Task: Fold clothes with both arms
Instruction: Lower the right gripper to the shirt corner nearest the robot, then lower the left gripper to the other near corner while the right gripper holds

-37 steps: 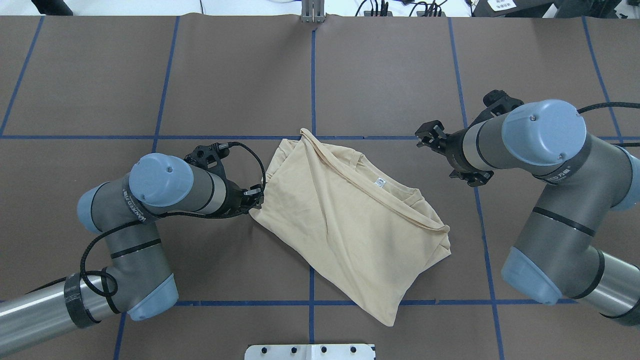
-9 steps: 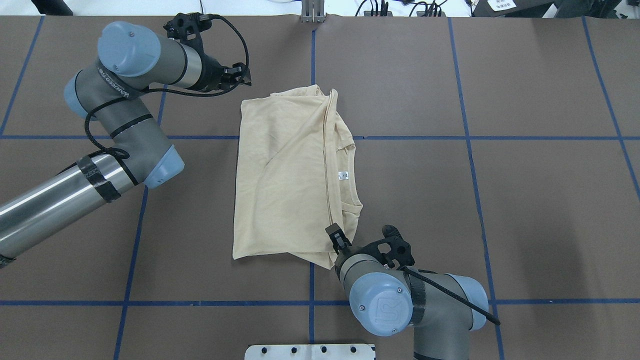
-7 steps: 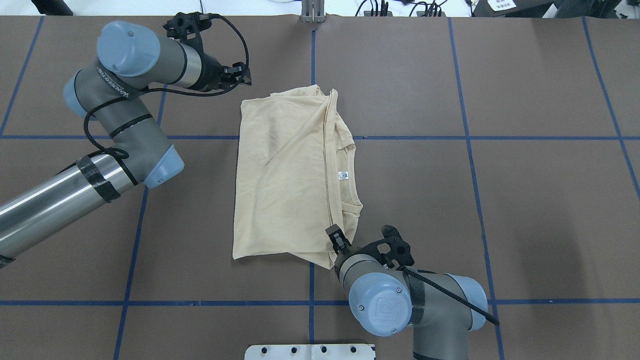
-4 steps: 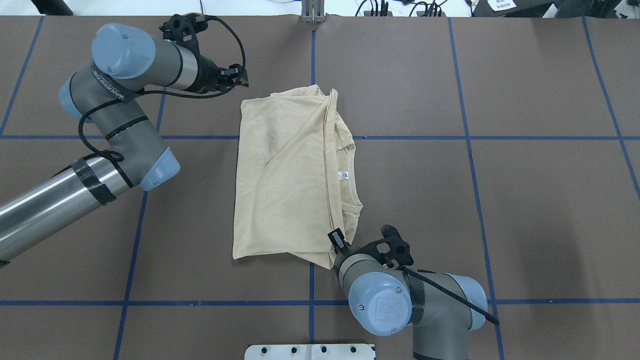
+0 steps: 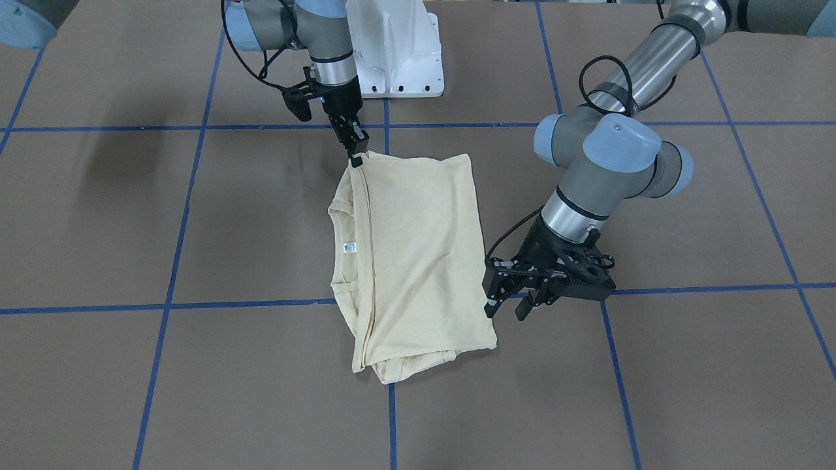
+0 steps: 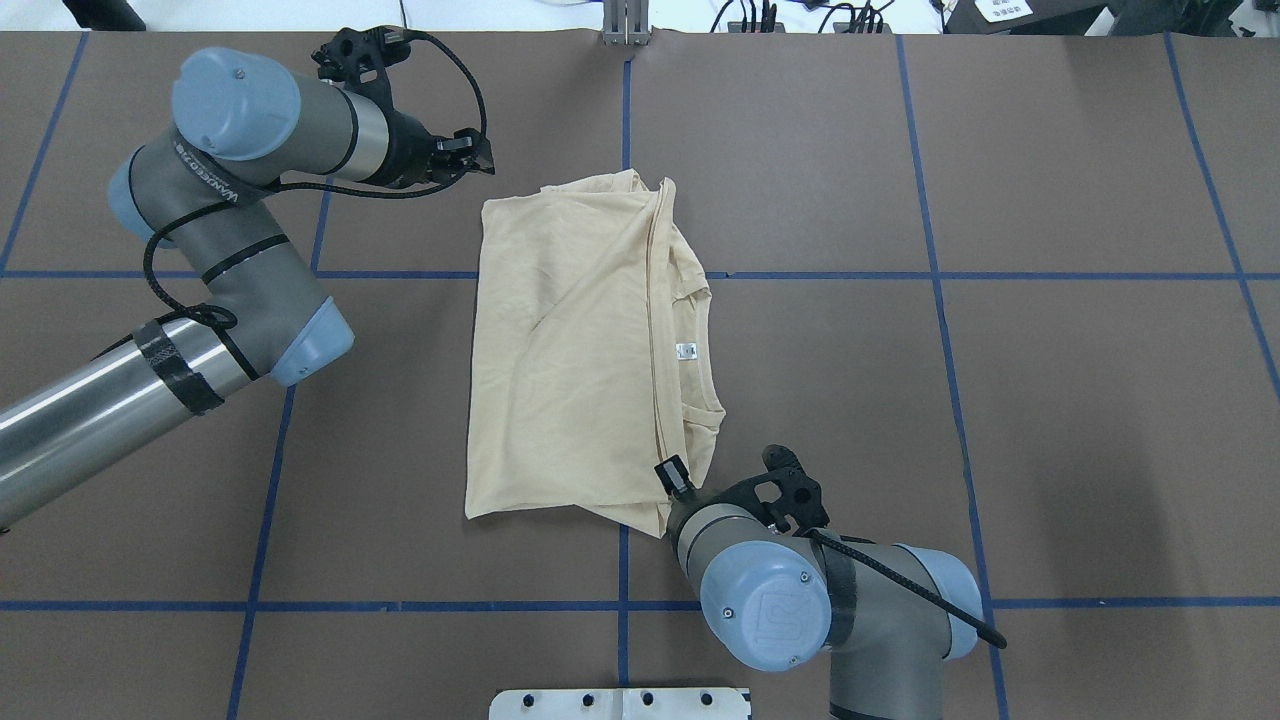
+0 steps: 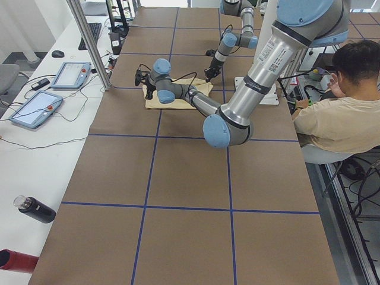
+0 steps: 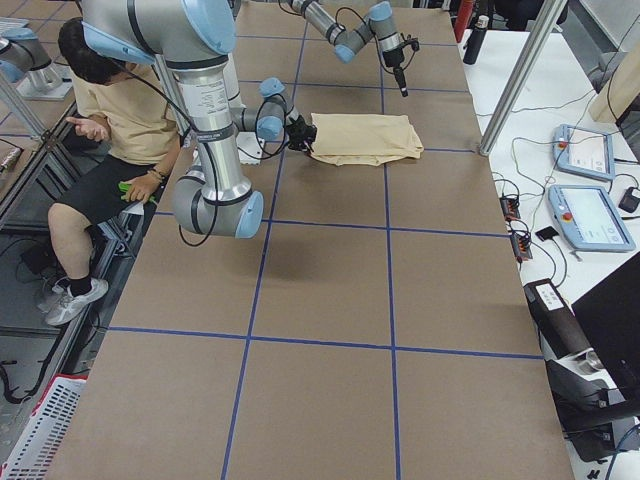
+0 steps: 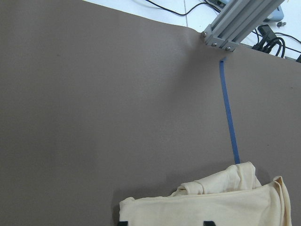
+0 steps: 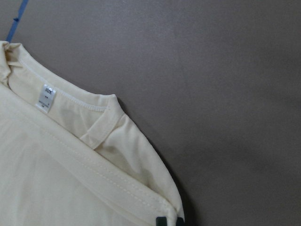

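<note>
At table point(image 6: 1050, 420) centre, T-shirt point(image 6: 570, 370) lies lengthwise near-far; L gripper point(image 5: 506, 310) wide, R gripper point(image 5: 357, 153) prob. pinching corner.

Robotics lab, blue-taped brown table point(image 6: 800, 150), teach pendants point(image 7: 35, 108) alongside, seated operator point(image 7: 338, 119), aluminium frame post point(image 7: 89, 41).

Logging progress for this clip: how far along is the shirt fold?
Done: the T-shirt lies folded into a compact rectangle, neck label showing. In hand: the right pincer looks shut on one corner; the left pincer hangs open, clear of the cloth. Left: releasing, perhaps one more fold.
</note>
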Tool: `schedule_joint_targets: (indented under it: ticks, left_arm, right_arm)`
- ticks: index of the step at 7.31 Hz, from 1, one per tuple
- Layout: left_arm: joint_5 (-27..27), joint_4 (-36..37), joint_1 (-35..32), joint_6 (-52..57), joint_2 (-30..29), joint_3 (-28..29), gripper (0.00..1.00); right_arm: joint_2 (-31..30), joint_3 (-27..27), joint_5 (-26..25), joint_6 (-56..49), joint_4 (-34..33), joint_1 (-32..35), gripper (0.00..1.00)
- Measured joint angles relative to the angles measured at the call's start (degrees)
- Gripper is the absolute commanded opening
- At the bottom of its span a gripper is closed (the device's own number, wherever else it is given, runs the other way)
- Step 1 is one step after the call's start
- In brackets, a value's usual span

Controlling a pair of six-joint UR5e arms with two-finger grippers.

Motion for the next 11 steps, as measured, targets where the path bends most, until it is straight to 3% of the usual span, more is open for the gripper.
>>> schedule_joint_targets:
  ticks: [3, 4, 6, 8, 11]
  left_arm:
    - [0.3, 3.5, 1.5, -8.5, 7.2, -11.3, 0.66]
    - [0.5, 3.8, 3.7, -14.5, 10.5, -16.1, 0.73]
    - [5.5, 4.2, 11.5, -24.4, 15.1, -23.1, 0.74]
    - [10.8, 4.3, 19.6, -33.1, 17.3, -25.9, 0.77]
    - [15.6, 4.3, 26.7, -40.6, 20.8, -28.1, 0.75]
  right_arm:
    - [-1.4, 3.1, 0.2, -0.2, -0.5, -0.1, 0.00]
    - [-1.8, 3.9, 0.1, -0.2, -0.6, -1.1, 0.00]
    - [-2.5, 4.7, -0.1, -0.1, -0.7, -2.4, 0.00]
    - [-3.4, 5.8, 0.0, -0.2, -0.7, -2.5, 0.00]
    - [-4.2, 6.8, 0.1, -0.2, -0.7, -2.6, 0.00]
